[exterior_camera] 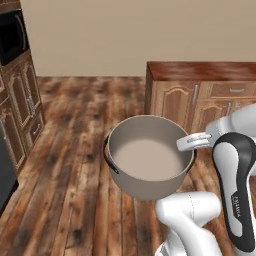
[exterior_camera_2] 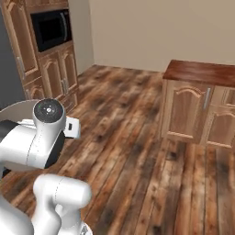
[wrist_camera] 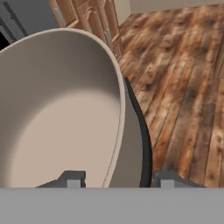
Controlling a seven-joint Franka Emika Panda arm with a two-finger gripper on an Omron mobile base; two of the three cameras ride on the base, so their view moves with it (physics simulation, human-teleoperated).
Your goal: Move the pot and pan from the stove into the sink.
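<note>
The pot [exterior_camera: 145,160] is a wide grey-beige one with a pale inside and black loop handles, and it hangs upright in the air above the wood floor. My gripper [exterior_camera: 192,142] is shut on its right rim, at a handle. In the hand view the pot [wrist_camera: 57,109] takes up the left side, and my gripper [wrist_camera: 120,180] straddles its wall and the black handle [wrist_camera: 142,131], one fingertip inside and one outside. In the right base view a sliver of the pot [exterior_camera_2: 11,111] shows behind my arm. The pan, the stove and the sink are out of view.
A wooden cabinet block with a red-brown top [exterior_camera: 200,71] [exterior_camera_2: 202,73] stands ahead to the right. Tall wooden cabinets with a built-in black microwave [exterior_camera_2: 50,30] [exterior_camera: 11,36] line the left wall. Open wood floor [exterior_camera: 75,130] lies between them.
</note>
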